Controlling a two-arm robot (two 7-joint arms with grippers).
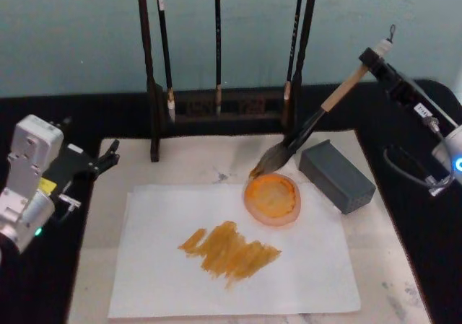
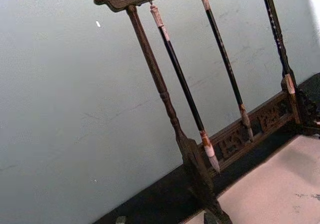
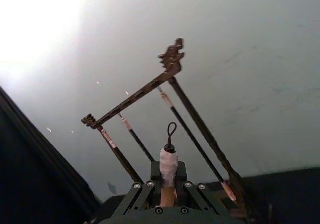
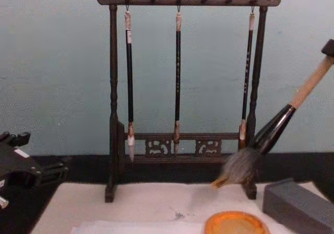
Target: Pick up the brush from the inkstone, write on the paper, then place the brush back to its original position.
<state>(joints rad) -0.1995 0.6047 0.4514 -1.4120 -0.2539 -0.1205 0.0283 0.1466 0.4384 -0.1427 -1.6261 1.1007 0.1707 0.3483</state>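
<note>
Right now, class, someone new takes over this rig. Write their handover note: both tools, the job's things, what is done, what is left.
Right tool: shut on the brush near its end cap; the brush is tilted, with its bristles in the air just over the orange dish.
Left tool: open, idle at the far left.
Paper: lying flat, with orange-brown strokes across its middle.
Done: pickup and writing, judging by the strokes.
Left: set the brush back down, probably at the dish beside the grey block, then release.
</note>
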